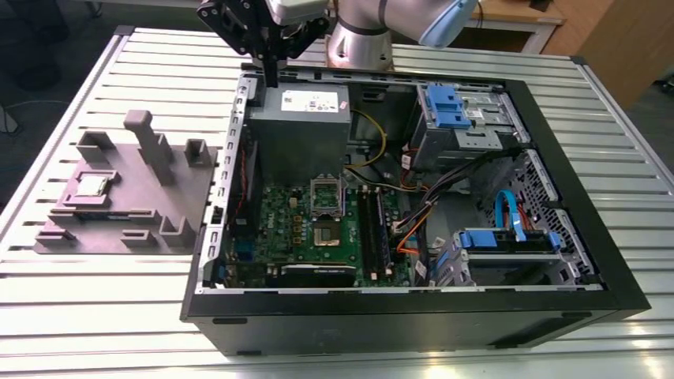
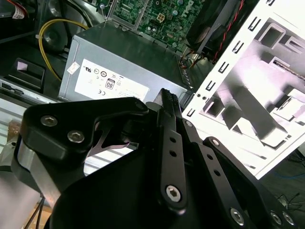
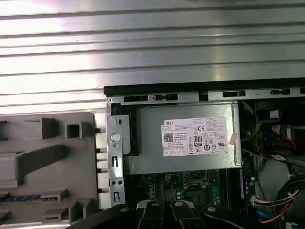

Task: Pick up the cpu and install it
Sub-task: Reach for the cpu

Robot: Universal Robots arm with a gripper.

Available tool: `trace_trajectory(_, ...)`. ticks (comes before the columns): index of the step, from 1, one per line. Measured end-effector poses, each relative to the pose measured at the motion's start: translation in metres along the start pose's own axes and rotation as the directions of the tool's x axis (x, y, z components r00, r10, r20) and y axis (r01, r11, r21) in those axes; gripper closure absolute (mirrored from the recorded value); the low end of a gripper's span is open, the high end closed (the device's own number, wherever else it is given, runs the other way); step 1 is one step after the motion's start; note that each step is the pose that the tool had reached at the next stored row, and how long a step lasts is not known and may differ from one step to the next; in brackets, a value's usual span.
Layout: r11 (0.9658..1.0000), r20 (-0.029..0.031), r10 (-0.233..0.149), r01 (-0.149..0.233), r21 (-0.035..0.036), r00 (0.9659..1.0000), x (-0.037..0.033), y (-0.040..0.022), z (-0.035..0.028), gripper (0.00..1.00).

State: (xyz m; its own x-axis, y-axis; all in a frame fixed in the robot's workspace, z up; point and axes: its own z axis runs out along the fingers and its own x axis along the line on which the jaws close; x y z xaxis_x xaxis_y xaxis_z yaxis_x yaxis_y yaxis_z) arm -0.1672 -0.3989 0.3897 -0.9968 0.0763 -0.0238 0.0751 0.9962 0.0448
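cpu point(image 1: 93, 185) on grey fixture point(image 1: 121, 227)

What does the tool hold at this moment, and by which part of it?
Nothing. The tool hangs above the power supply; the cpu lies on the grey fixture.

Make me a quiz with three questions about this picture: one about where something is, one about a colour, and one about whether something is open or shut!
1. Where is the chip? A on the floor; B on the grey stand beside the computer; C inside the computer.
2. What colour are the plastic handles inside the computer? A blue; B pink; C white.
3. How is the computer? A wrapped up; B shut with its cover on; C open, insides showing.
Answers: B, the chip lies on the stand; A, the handles are blue; C, the green board shows.
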Motion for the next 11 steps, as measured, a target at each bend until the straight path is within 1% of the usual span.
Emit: trace_trajectory(11, 1.0000, 0.0000, 0.000, 0.000, -0.0003, 1.0000, 0.0017, -0.0001, 0.0000, 0.90)
